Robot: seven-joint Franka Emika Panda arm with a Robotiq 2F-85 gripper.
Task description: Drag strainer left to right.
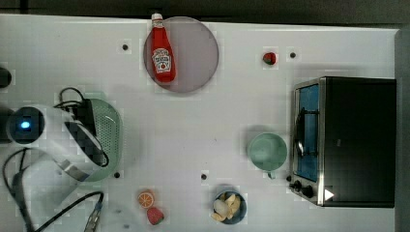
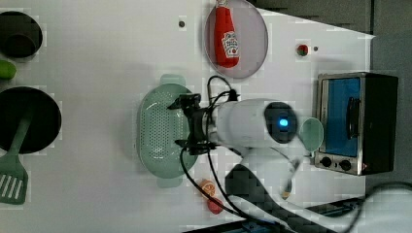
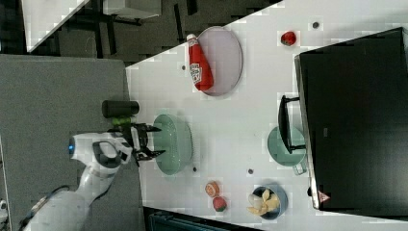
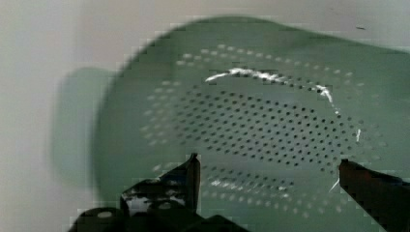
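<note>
The strainer [image 1: 110, 129] is a pale mint-green oval basket with rows of small holes, lying at the top view's left side of the white table. It has small handle tabs at both ends [image 2: 158, 127]. My gripper [image 2: 175, 124] hangs over the strainer's inside, open, with nothing between its fingers. In the right view the gripper [image 3: 157, 141] reaches over the rim of the strainer [image 3: 175, 142]. The wrist view looks down into the perforated bottom of the strainer [image 4: 270, 111] between the two spread tips of the gripper [image 4: 268, 164]. The white arm [image 1: 53, 133] covers the strainer's left half in the top view.
A ketchup bottle [image 1: 163, 48] lies on a grey plate [image 1: 196, 55]. A green cup [image 1: 267, 151] stands by a toaster oven [image 1: 353, 140]. A strawberry [image 1: 269, 58], an orange slice [image 1: 146, 198], a red toy fruit [image 1: 155, 215] and a bowl of chips [image 1: 230, 207] sit around the table.
</note>
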